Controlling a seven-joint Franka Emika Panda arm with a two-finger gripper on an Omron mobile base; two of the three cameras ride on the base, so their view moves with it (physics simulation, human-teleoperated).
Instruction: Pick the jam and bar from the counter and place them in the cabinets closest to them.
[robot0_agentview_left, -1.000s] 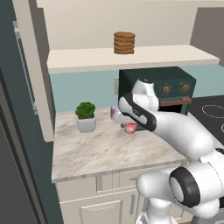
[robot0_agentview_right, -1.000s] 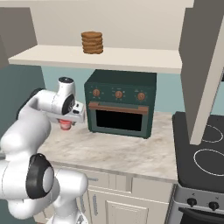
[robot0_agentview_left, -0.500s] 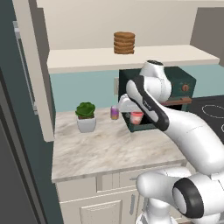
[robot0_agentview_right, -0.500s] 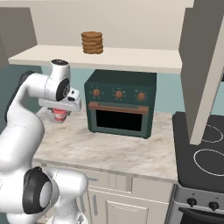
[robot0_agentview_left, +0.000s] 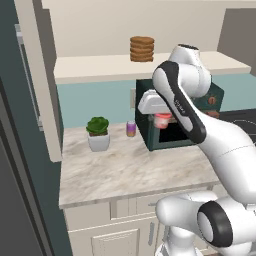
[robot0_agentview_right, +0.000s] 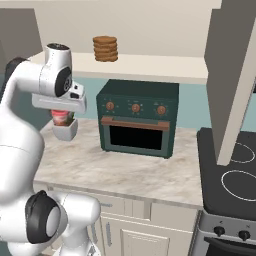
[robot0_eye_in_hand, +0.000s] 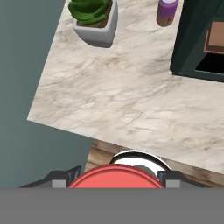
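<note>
My gripper (robot0_agentview_left: 162, 121) is shut on the jam (robot0_agentview_left: 162, 120), a small red-pink jar with a red lid, and holds it in the air in front of the oven, well above the counter (robot0_agentview_left: 125, 175). From the right, the jam (robot0_agentview_right: 61, 118) hangs under the hand (robot0_agentview_right: 61, 119), just below the level of the cabinets' open shelf (robot0_agentview_right: 150, 65). In the hand view the red lid (robot0_eye_in_hand: 116, 177) sits between my gripper's (robot0_eye_in_hand: 116, 181) tips, with the counter (robot0_eye_in_hand: 122, 100) far beneath. The cabinets' ledge (robot0_agentview_left: 100, 67) runs above the hand. The bar is out of view.
A potted plant (robot0_agentview_left: 98, 132) and a purple jar (robot0_agentview_left: 131, 128) stand at the back of the counter. A dark green toaster oven (robot0_agentview_right: 137, 117) sits to their right, with a stove (robot0_agentview_right: 235, 170) beyond. A stack of brown discs (robot0_agentview_right: 105, 48) rests on the shelf.
The arm has lifted the jam from just above the counter near the purple jar up and rightward to in front of the oven, closer to shelf height.
</note>
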